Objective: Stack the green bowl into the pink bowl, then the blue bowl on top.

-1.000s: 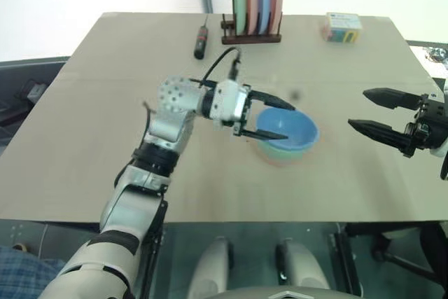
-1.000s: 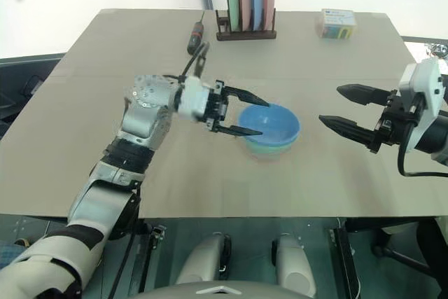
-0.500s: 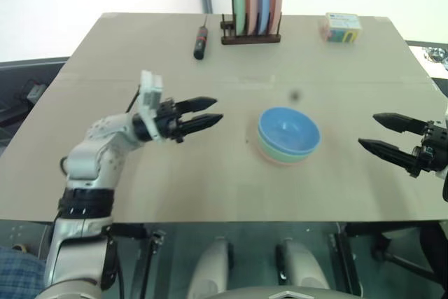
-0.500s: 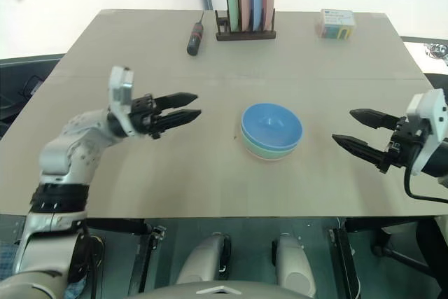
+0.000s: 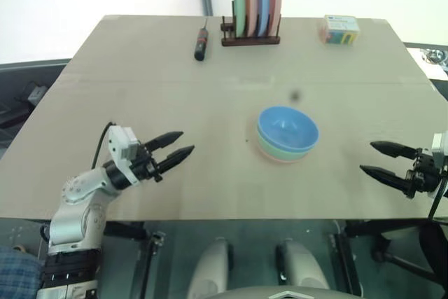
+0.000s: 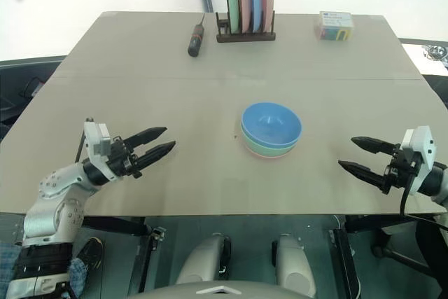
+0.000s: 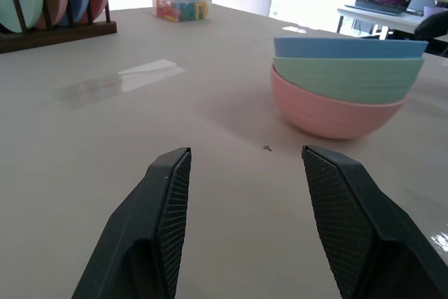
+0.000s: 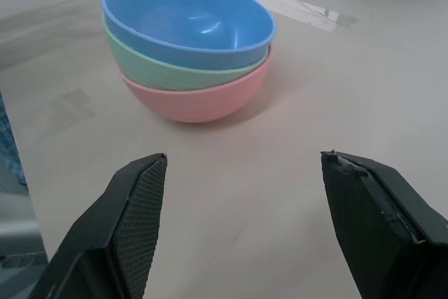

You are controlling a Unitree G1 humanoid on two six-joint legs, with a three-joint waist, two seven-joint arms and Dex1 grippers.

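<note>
Three bowls stand nested at the middle of the table (image 5: 126, 82). The blue bowl (image 8: 185, 19) is on top, the green bowl (image 8: 178, 71) sits under it, and the pink bowl (image 8: 199, 106) is at the bottom, resting on the table. My left gripper (image 5: 187, 141) is open and empty near the front left edge, well apart from the stack and pointing toward it. At the front right my right gripper (image 5: 366, 157) is also open and empty, facing the stack from a distance.
A wooden rack (image 5: 250, 37) with several upright plates stands at the back middle. A black screwdriver (image 5: 201, 41) lies left of it. A small colourful box (image 5: 341, 28) sits at the back right.
My left gripper has drawn away from the bowl stack, moving left and toward the table's near edge. The right gripper has sunk toward the near right edge. The bowls have not moved.
</note>
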